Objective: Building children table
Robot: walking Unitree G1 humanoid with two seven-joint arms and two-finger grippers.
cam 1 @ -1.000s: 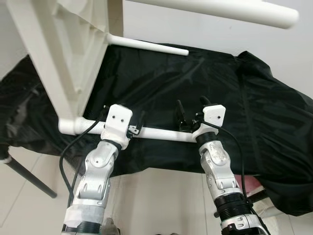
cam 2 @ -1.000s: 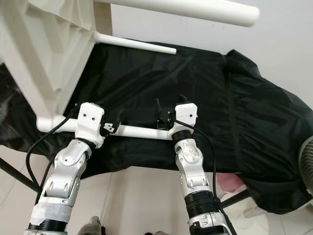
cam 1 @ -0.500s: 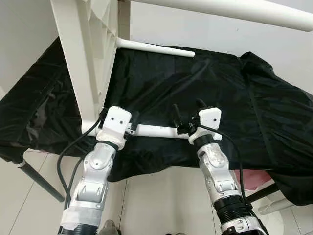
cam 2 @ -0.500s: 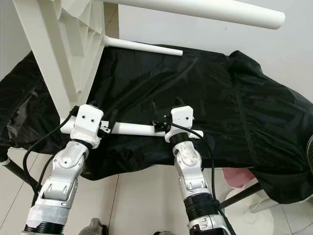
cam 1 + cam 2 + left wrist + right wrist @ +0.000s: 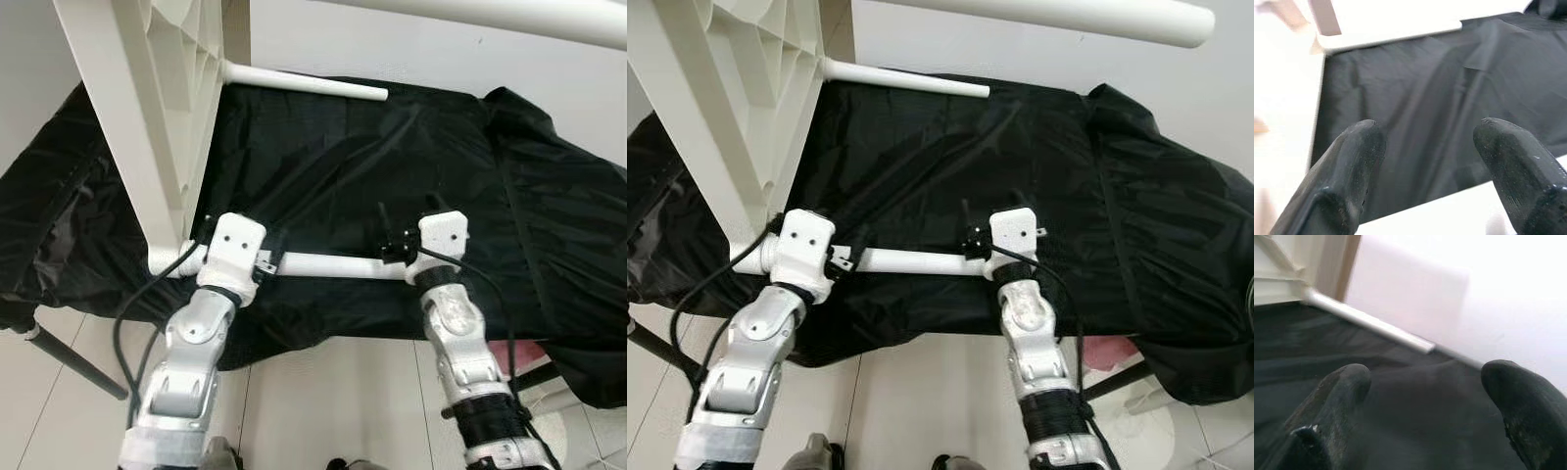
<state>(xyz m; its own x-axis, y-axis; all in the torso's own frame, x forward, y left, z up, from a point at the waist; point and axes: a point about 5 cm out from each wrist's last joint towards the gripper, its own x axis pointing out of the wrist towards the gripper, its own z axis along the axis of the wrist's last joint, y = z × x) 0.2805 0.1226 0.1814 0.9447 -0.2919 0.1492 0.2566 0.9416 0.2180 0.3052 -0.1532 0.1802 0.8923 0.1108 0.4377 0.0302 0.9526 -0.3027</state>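
Note:
A white children's table stands tipped on its side on a black cloth (image 5: 411,147), its ribbed tabletop (image 5: 147,108) upright at the left. Its legs point to the right. The near leg (image 5: 333,264) runs level between my two wrists. My left gripper (image 5: 1425,161) is open at the tabletop end, and that leg crosses low between its fingers (image 5: 1347,171). My right gripper (image 5: 1425,401) is open at the leg's free end, its fingertips (image 5: 384,217) pointing away over the cloth. The far leg (image 5: 304,82) lies further back on the cloth. Another leg (image 5: 1058,15) juts overhead.
The black cloth drapes over a low surface and hangs past its front edge (image 5: 333,328). A dark metal strut (image 5: 69,357) slants to the tiled floor at the left. Something pink (image 5: 524,352) shows under the cloth at the right. A pale wall (image 5: 421,49) is behind.
The whole view has shifted as the camera moved. The tabletop leans differently than a second ago. Both grippers stay on the near leg, the right one now closer to its free end.

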